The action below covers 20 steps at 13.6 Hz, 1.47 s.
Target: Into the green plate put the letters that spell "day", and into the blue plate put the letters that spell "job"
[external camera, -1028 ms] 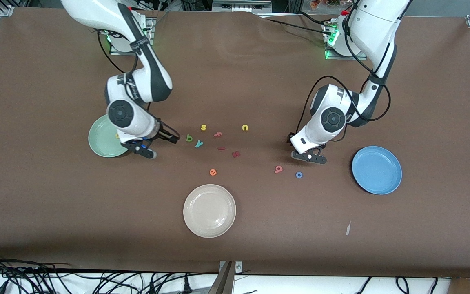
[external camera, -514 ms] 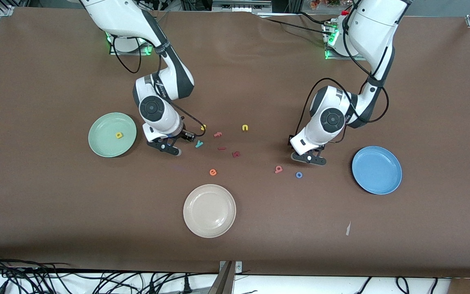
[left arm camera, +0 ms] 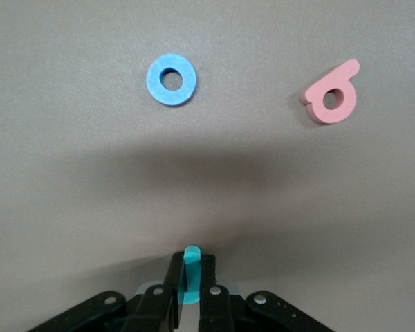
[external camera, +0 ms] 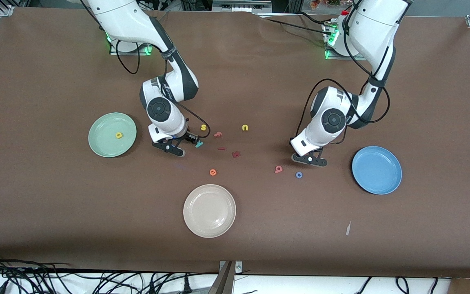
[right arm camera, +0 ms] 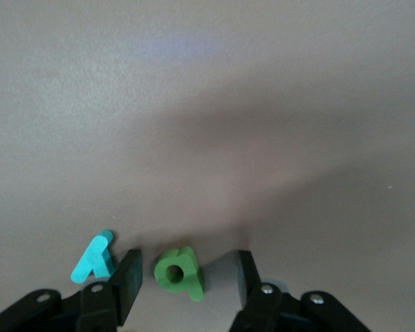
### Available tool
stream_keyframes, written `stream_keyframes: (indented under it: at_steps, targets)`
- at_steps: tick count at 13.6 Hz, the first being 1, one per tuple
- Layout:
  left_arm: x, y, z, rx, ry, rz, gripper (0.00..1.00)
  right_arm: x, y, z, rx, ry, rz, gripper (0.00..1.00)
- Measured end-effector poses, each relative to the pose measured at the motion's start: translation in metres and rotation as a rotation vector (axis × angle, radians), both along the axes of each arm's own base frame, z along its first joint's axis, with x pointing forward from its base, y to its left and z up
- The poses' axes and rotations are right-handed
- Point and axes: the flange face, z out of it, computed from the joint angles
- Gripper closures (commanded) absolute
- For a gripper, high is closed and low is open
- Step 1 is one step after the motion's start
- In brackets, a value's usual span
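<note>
Tabletop: green letter (right arm camera: pixel 179 274) lies between right gripper (right arm camera: pixel 187 280) fingers.

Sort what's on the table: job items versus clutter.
Job: green plate, yellow letter in it, dark green letter, teal y, teal j in left end effector, pink letter, blue o, blue plate.
Lying about: cream plate, yellow s, yellow u, orange e, three red pieces.

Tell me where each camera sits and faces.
Front view: high across the table, facing the bases; both arms show in part.
Left wrist view: on that wrist, looking down; left gripper shut on the teal "j".
Right wrist view: likewise looking down; right gripper open around the dark green letter.
Front and left wrist views share the blue "o".
</note>
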Motion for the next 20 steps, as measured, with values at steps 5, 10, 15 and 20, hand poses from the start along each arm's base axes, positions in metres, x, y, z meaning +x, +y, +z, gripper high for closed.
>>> stream_keyframes:
  at_steps: [5,10,15,20]
  targets:
    - [0.043,0.091,0.059,-0.019,-0.051,0.048,0.95,0.000,0.002,0.001,0.002,-0.005,0.001,0.77]
    - [0.054,0.254,0.088,-0.029,-0.076,-0.062,0.72,0.002,0.003,0.004,0.005,-0.010,0.000,0.94]
    - [0.051,0.262,0.078,-0.028,-0.066,-0.104,0.36,0.034,-0.062,0.044,-0.048,0.062,0.035,0.93]
    - [0.056,0.162,0.086,-0.046,-0.112,-0.190,0.35,0.054,-0.185,0.082,-0.061,0.199,0.166,0.92]
